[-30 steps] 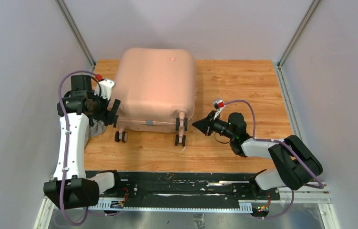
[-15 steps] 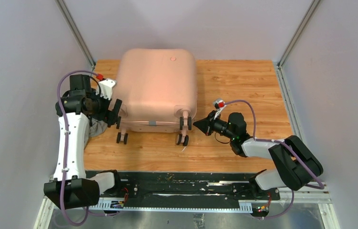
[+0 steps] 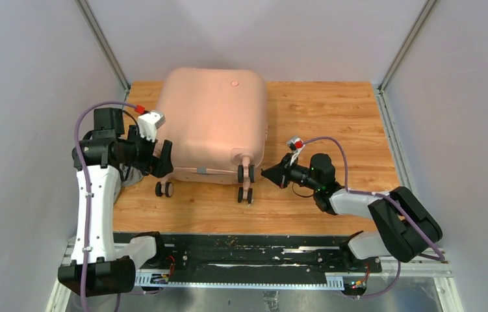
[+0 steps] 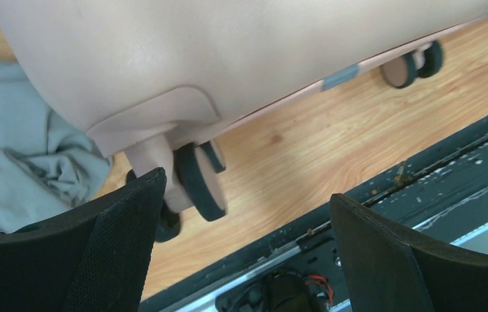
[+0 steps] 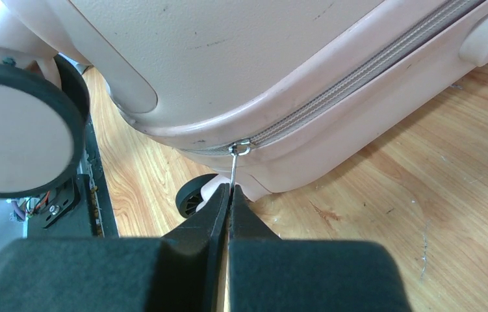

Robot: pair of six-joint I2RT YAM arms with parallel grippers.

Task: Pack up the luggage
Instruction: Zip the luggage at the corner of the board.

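1. Wooden counter (image 3: pixel 332 110) mid-frame, plain grey walls (image 3: pixel 20 65) on three sides, black rail (image 3: pixel 247 253) along the bottom.
2. Pink luggage (image 3: pixel 212 120) lying flat, upper middle, wheels toward the bottom.
3. Left jaws wide apart near a wheel (image 4: pixel 201 185), holding nothing.
4. Right jaws pinched tight on the zipper pull (image 5: pixel 235 170).
5. Grey cloth (image 4: pixel 7 162) at the left edge.

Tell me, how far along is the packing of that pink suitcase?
Done: the lid of the luggage is down. In hand: the right gripper pinches the zipper pull at its near corner; the left gripper stands open beside a wheel. Left: running the zip, probably; a grey cloth lies outside.
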